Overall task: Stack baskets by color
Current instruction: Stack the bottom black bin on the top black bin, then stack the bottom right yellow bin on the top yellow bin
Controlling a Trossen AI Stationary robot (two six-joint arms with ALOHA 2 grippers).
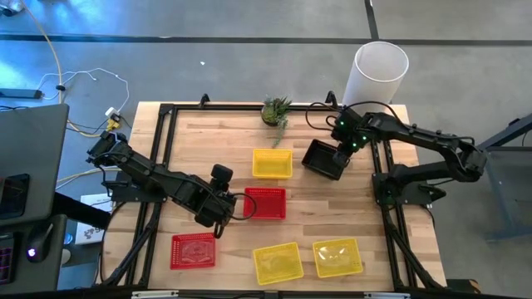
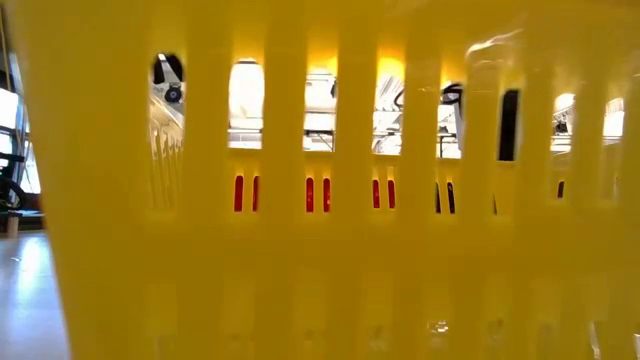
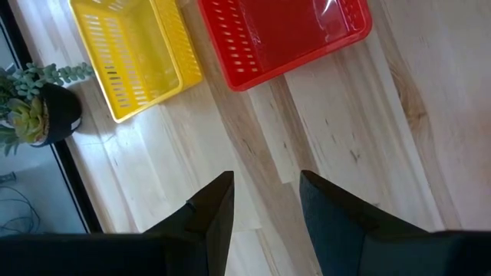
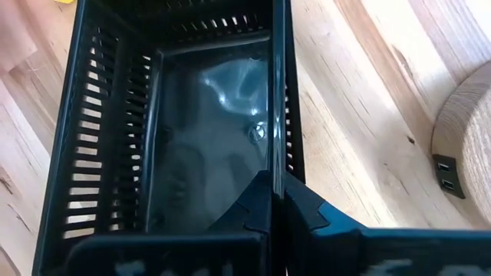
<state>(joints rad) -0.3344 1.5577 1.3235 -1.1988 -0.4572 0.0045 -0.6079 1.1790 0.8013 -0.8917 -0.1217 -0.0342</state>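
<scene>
My right gripper (image 1: 339, 154) (image 4: 278, 201) is shut on a black basket (image 1: 321, 159) at the table's far right. A yellow basket (image 1: 272, 164) sits on the table just left of it. My left gripper (image 1: 218, 221) (image 3: 265, 205) hangs open over bare wood, left of a red basket (image 1: 266, 203) (image 3: 284, 34). Another red basket (image 1: 193, 250) and two yellow baskets (image 1: 277, 262) (image 1: 337, 257) lie along the near edge. In the low view, a yellow basket wall (image 2: 320, 250) fills the picture. My right gripper pinches one long side wall (image 4: 278, 130) of the black basket, with one finger inside the basket and one outside. The fingers slant down from above and lie along the top rim. Whether the basket's bottom rests on the table I cannot tell.
A small potted plant (image 1: 276, 110) (image 3: 34, 107) stands at the far edge. A tall white cylinder (image 1: 378, 71) stands beyond the far right corner. A black frame (image 1: 166, 149) borders the wooden top. Bare wood lies between the red basket and the right frame rail.
</scene>
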